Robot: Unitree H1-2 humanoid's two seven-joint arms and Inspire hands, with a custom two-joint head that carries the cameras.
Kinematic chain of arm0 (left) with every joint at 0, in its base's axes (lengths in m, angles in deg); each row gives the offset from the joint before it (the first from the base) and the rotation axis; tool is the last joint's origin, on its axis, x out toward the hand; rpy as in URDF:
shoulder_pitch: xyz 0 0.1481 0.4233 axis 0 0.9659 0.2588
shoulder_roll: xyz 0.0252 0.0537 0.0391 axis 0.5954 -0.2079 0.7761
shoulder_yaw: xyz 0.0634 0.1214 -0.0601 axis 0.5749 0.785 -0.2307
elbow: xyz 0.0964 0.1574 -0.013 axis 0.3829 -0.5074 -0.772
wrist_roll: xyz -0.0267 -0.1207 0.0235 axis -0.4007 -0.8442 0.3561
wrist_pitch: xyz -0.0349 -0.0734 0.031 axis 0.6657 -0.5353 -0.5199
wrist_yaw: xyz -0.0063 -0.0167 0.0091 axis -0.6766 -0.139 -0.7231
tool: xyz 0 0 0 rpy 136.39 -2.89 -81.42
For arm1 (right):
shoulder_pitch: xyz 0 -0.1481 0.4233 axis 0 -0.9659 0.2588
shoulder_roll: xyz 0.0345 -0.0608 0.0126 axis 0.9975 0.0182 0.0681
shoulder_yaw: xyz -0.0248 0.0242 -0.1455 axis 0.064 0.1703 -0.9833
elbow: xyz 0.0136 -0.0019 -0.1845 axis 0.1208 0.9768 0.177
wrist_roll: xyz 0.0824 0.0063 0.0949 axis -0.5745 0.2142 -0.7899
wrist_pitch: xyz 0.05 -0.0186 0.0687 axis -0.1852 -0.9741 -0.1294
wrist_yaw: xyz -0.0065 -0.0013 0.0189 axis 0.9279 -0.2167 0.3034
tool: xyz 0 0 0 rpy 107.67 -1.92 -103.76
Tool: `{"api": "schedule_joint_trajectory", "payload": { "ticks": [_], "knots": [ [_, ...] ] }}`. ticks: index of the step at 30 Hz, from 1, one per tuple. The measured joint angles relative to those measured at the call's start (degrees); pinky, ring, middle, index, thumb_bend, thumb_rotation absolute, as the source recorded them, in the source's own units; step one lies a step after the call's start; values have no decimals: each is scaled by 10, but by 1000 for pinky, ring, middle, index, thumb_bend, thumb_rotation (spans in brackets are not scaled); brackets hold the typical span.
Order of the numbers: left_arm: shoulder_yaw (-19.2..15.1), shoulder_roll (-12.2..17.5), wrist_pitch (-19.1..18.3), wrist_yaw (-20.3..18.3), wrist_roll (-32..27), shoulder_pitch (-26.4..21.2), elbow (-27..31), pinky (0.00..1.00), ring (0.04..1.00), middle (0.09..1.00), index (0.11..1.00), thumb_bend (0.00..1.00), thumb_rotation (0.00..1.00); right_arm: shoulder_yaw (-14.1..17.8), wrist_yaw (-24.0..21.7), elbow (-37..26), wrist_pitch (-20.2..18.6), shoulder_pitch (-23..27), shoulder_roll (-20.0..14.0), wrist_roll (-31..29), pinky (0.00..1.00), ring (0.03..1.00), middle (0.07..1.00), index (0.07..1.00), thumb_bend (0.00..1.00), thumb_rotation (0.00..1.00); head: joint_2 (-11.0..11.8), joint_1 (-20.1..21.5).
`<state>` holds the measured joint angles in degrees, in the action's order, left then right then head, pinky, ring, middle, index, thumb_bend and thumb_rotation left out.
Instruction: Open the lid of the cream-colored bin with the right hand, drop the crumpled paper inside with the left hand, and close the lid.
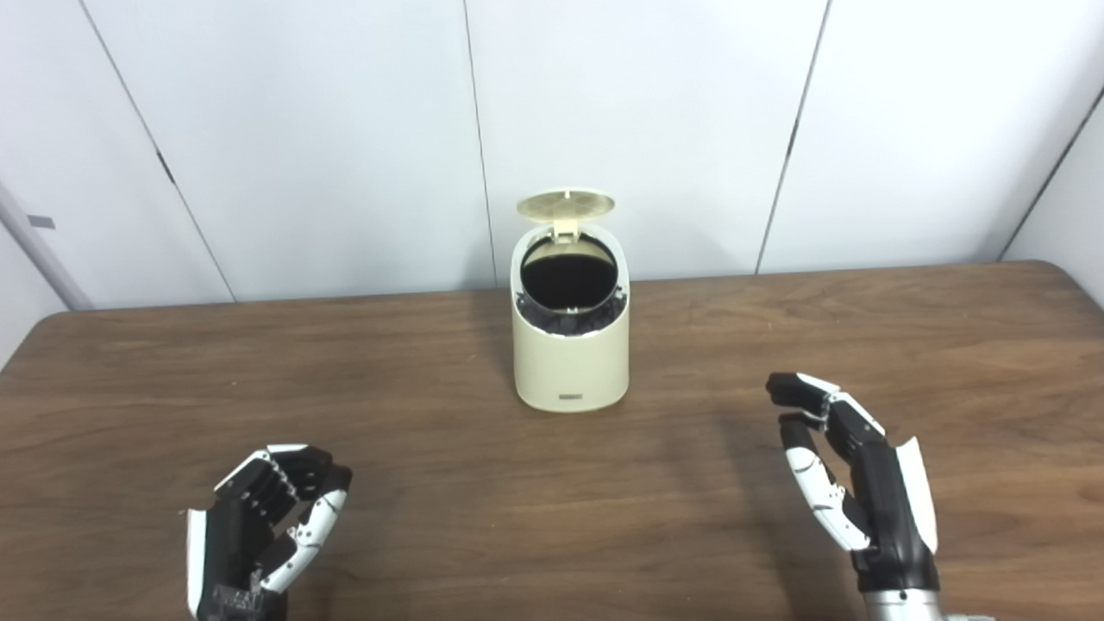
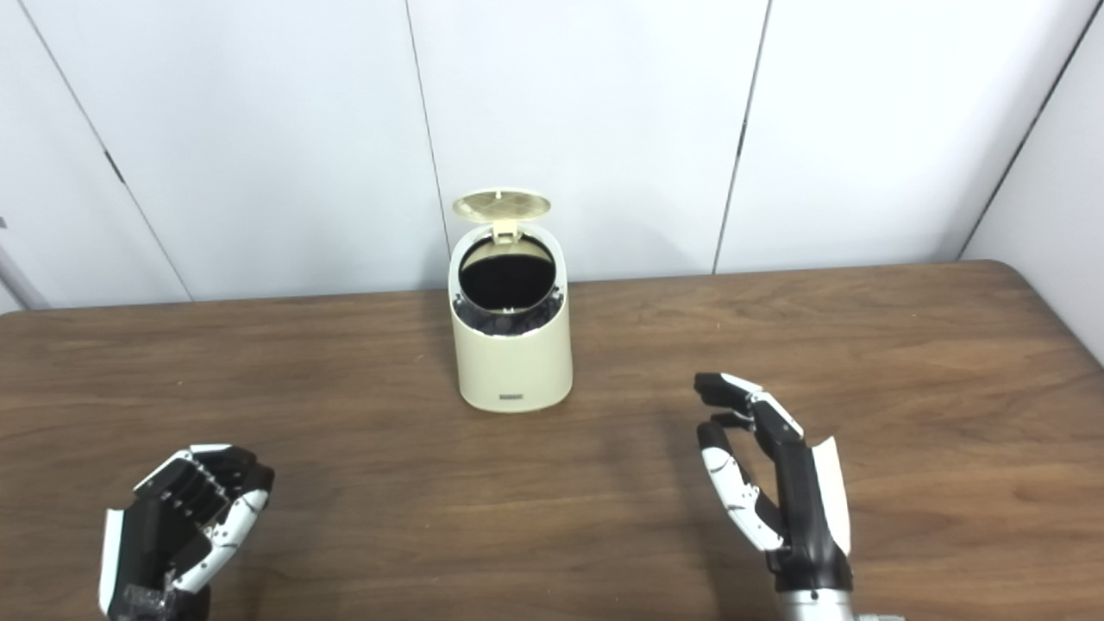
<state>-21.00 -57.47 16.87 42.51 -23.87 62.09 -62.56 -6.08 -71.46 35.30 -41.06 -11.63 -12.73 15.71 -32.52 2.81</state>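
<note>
Bin (image 1: 570, 354) sits mid-worktop, toward the far edge, upright. Lid (image 1: 566, 204) is up, tipped back on its rear hinge, mouth open and facing me. Inside reads dark, looks like a black liner; I can't tell if anything's in there.

I see no crumpled paper anywhere on the worktop. Left hand (image 1: 263, 526) is near the near-left corner, fingers curled in toward the palm. No white shows between them, so I can't tell if it's closed on paper or on nothing. Right hand (image 1: 849, 483) is near the near edge on the right side, fingers together and partly bent toward the thumb, holding nothing, well clear of the bin.

My read: lid's open and the paper is either down in the bin or hidden in the left hand. If the drop is done, the step in hand is closing the lid.

How I'd do it:
- Bring the right hand in high, over the bin from the right, not across the front, so I don't shove the body.
- Contact the top edge of the lid from behind, push it forward and down.
- Light press only. Bin looks light and could slide or tip toward the near edge.
- Keep the left hand parked where it is.
</note>
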Motion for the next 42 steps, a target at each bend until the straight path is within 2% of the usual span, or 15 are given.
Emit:
{"api": "schedule_joint_trajectory", "payload": {
  "ticks": [1, 2, 3, 5, 7, 11, 13, 15, 19, 21, 24, 29, 37, 42],
  "knots": [
    [0, 0, 0, -2, -3, 0, 0, 402, 499, 528, 508, 288, 577, 0, 0, -2, 0, 4, -5, 9, 650, 741, 740, 731, 169, 743, 1, 0],
    [0, 0, 0, -5, -4, 0, 0, 404, 505, 533, 514, 252, 659, 1, 0, -4, 0, 10, -10, 18, 652, 742, 740, 728, 182, 765, 1, 0],
    [0, 0, 0, -7, -3, 0, 0, 408, 511, 538, 519, 218, 695, 4, 0, -5, 0, 19, -16, 23, 648, 740, 738, 722, 190, 776, 1, -1],
    [1, -2, 0, -8, -2, -1, 0, 415, 520, 542, 524, 188, 683, 12, 3, -5, 4, 49, -32, 35, 632, 729, 731, 721, 217, 776, 1, -1],
    [2, -3, -1, -10, -2, -1, 0, 422, 525, 544, 529, 179, 655, 19, 8, -2, 16, 81, -51, 46, 643, 736, 738, 730, 268, 855, 2, -2],
    [2, -5, -7, -11, -1, -1, 0, 417, 520, 541, 525, 163, 565, 25, 8, 6, 22, 146, -87, 57, 660, 736, 740, 730, 335, 878, 2, -1],
    [2, -7, -7, -10, 3, -2, -2, 413, 516, 538, 521, 158, 549, 23, 5, 5, 17, 168, -90, 76, 656, 745, 750, 739, 330, 941, 5, 2],
    [3, -8, -6, -10, 14, -4, -7, 414, 516, 537, 520, 163, 546, 15, -11, -1, -6, 195, -94, 104, 635, 745, 753, 739, 299, 955, 7, -2],
    [3, -14, -5, -9, 21, -8, -12, 404, 506, 527, 510, 150, 519, -7, -79, -38, -78, 273, -108, 163, 629, 722, 736, 725, 314, 961, 7, -4],
    [4, -17, -5, -9, 21, -9, -12, 401, 504, 525, 509, 141, 506, -22, -115, -51, -104, 320, -121, 191, 641, 725, 739, 730, 351, 863, 7, -3],
    [6, -20, -4, -9, 22, -11, -12, 401, 505, 527, 508, 152, 505, -49, -163, -56, -135, 369, -136, 215, 600, 714, 745, 735, 440, 815, 10, -5],
    [6, -20, -3, -9, 24, -11, -12, 403, 507, 529, 507, 179, 515, -104, -209, -39, -156, 400, -137, 271, 536, 684, 737, 740, 491, 814, 11, -6],
    [9, -26, -4, -8, 43, -11, -12, 404, 507, 534, 508, 174, 536, -158, -306, -19, -201, 468, -131, 333, 582, 732, 765, 757, 550, 791, 17, -12],
    [11, -26, -3, -9, 44, -11, -12, 409, 509, 535, 510, 176, 548, -193, -351, 12, -208, 499, -124, 366, 627, 744, 768, 762, 602, 847, 18, -13]
  ]
}}
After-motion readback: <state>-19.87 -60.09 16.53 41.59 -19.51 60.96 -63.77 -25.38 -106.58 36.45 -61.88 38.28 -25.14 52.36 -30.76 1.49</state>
